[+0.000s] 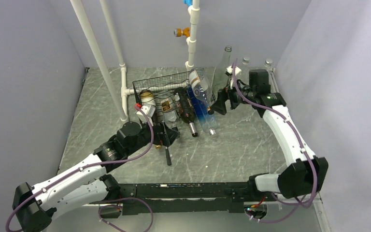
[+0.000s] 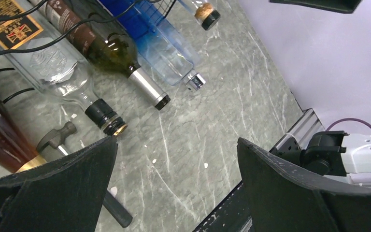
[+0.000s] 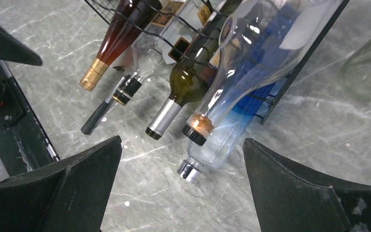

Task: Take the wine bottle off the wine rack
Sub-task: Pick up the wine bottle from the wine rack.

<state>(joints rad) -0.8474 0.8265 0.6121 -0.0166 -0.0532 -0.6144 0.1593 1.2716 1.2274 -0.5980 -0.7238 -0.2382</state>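
The wine bottle [image 1: 187,110], dark green with a silver neck, lies in the wine rack [image 1: 166,82] mid-table. Its long axis runs 12 to 6 o'clock, and the neck juts past the rack's front edge toward 6. Bare table [image 1: 251,145] lies open from 4 to 6 o'clock. The left claw [image 2: 176,142] is spread at 7 o'clock of the bottle. The right claw [image 3: 182,141] is spread at 3 o'clock.

left arm [image 1: 72,180], right arm [image 1: 284,126]: white shells, black joints | cables [image 2: 351,120]: purple | claw fingers [image 3: 314,193]: black wedges

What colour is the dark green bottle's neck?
The neck is silver, black-tipped; right wrist view shows it best.
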